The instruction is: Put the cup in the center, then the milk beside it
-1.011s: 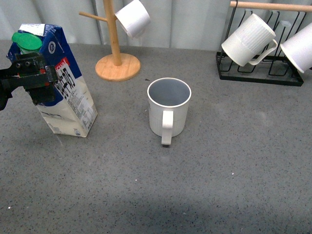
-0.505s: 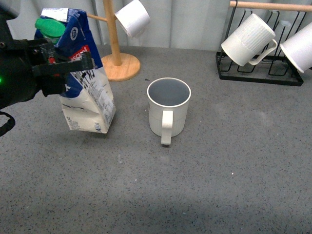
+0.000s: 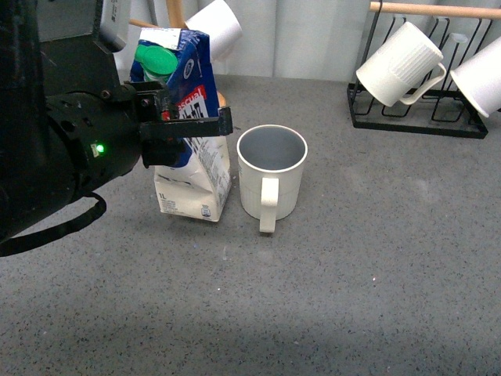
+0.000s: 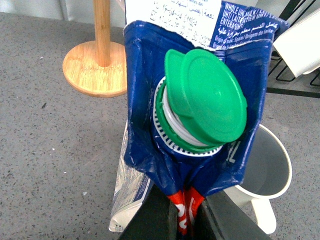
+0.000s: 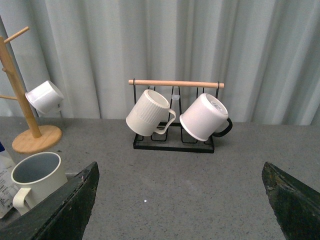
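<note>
Left arm (image 3: 63,157) fills frame left; left gripper (image 3: 184,125) clamps tilted milk (image 3: 192,168) near top, just left of cup (image 3: 272,176). Right gripper (image 5: 180,167) spread wide.

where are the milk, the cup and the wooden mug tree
milk (image 3: 193,192): front view, lower white side panel
cup (image 3: 268,202): front view, its handle
wooden mug tree (image 4: 84,76): left wrist view, round base

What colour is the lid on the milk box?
Green. The cap on the milk shows best in the left wrist view.
</note>
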